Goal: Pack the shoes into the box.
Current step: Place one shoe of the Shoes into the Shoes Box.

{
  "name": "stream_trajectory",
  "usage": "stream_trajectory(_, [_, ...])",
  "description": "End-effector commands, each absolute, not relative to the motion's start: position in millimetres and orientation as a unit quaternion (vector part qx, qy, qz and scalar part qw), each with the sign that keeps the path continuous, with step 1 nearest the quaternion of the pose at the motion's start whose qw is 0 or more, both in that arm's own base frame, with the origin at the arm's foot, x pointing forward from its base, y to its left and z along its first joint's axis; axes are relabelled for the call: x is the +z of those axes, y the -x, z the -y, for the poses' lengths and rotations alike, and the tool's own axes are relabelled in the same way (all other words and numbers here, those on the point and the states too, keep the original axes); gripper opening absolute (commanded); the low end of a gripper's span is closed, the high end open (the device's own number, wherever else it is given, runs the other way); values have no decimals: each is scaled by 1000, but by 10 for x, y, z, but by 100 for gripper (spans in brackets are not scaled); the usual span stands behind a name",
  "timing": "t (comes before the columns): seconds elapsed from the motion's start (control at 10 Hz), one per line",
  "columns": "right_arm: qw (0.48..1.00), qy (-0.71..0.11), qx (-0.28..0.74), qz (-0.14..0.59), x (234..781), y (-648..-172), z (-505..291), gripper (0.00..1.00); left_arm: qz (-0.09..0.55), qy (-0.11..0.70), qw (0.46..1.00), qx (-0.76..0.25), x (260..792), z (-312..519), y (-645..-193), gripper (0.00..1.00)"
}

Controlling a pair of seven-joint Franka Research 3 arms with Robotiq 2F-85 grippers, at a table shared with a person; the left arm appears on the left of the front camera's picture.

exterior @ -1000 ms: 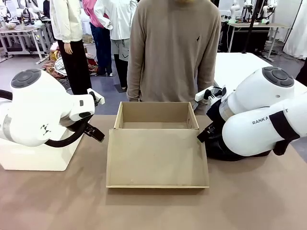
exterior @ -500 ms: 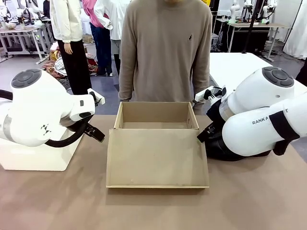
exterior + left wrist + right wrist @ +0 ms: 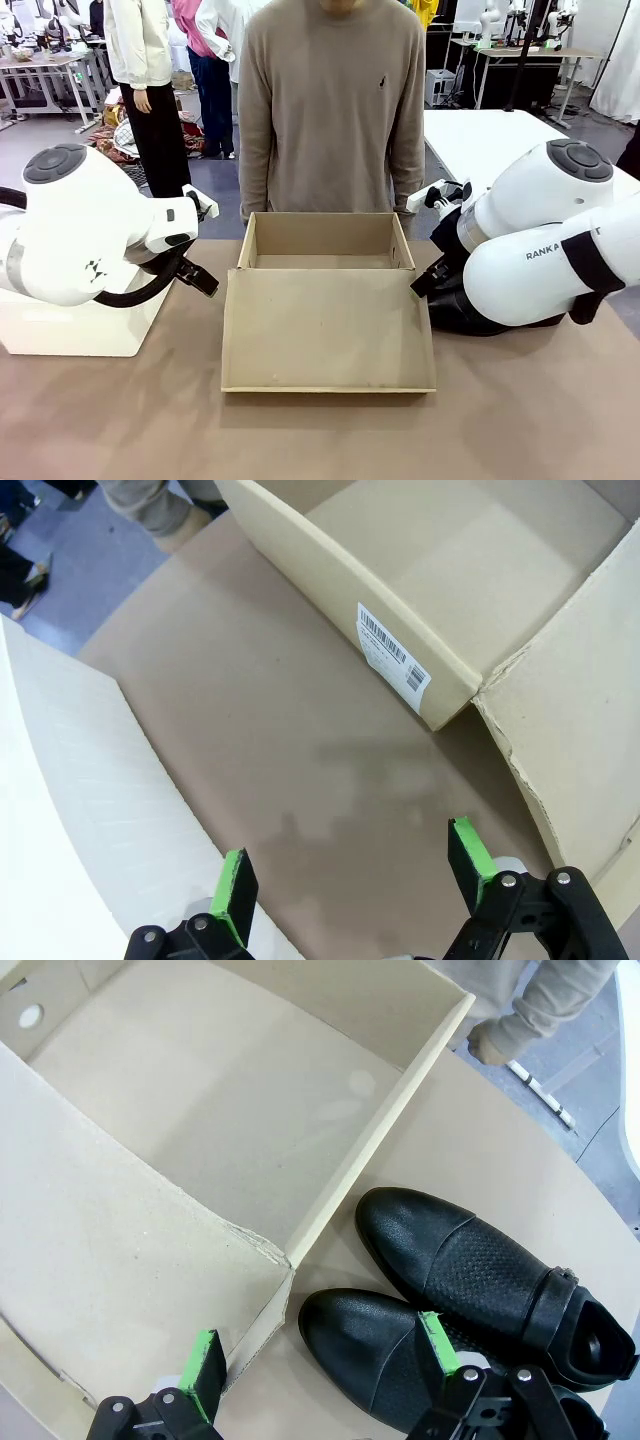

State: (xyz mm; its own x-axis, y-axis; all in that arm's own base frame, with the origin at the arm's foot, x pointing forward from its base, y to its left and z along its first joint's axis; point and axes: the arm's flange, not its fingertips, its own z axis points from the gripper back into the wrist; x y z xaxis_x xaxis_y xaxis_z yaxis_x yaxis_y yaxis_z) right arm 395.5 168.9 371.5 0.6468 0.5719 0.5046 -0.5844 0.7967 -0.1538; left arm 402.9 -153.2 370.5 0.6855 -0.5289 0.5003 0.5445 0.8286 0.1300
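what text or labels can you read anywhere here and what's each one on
"RANKA": on the white shell of the right arm; a black strap hides most of what follows.
Barcode sticker on the outer wall of the box: the bars show, but the print beside them is too small to read.

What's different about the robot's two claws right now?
The left gripper hangs over bare table beside the box; the right gripper hangs over the shoes at the box's other side. The left has nothing beneath to grab; the right has a shoe toe. Both are open and empty, with green pads.
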Motion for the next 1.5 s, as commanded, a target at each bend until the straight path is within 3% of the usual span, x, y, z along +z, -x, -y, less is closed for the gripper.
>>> stream_trajectory(0.0, [907, -12, 318, 274, 3718, -3955, -1688, 100, 268, 15, 918, -291, 3705, 1524, -4032, 100])
stream_trajectory(1.1, [907, -11, 319, 274, 3715, -3955, -1689, 100, 268, 15, 918, -292, 3705, 1532, -4029, 100])
stream_trajectory(1.4, [910, -27, 318, 264, 4090, -3919, -1586, 100, 273, 10, 911, -310, 4087, 1556, -3936, 100])
